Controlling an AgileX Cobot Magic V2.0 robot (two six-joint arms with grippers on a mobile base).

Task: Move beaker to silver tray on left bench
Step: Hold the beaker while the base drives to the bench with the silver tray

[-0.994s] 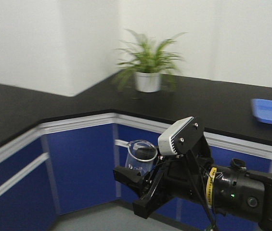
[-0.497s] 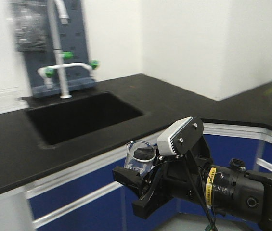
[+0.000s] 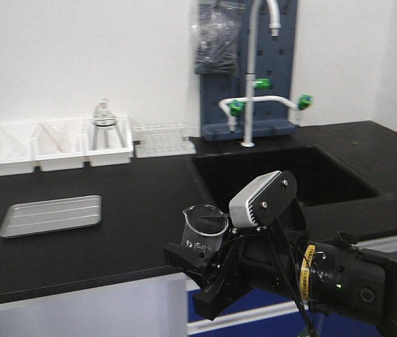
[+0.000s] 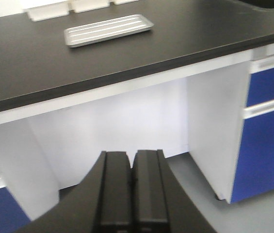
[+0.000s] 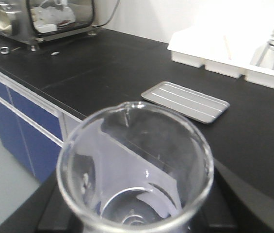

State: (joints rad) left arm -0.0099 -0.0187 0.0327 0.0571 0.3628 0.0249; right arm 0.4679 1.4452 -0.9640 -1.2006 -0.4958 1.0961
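The beaker, small, clear and spouted, is held upright in my right gripper, which is shut on its base. It hangs in front of the edge of the left bench. Seen from the right wrist, the beaker fills the lower view, with dark fingers at its sides. The silver tray lies flat and empty on the black countertop, to the beaker's left and further back. This tray lies beyond the beaker's rim. My left gripper is shut on nothing, low in front of the bench, where the tray also shows.
White bins, a flask on a stand and a tube rack line the back wall. A black sink with a faucet lies to the right. A metal-cased appliance stands far left. Blue drawers sit below.
The front view has swung left, from the plant corner past the sink to the bench with the tray. The beaker has stayed in the right gripper.
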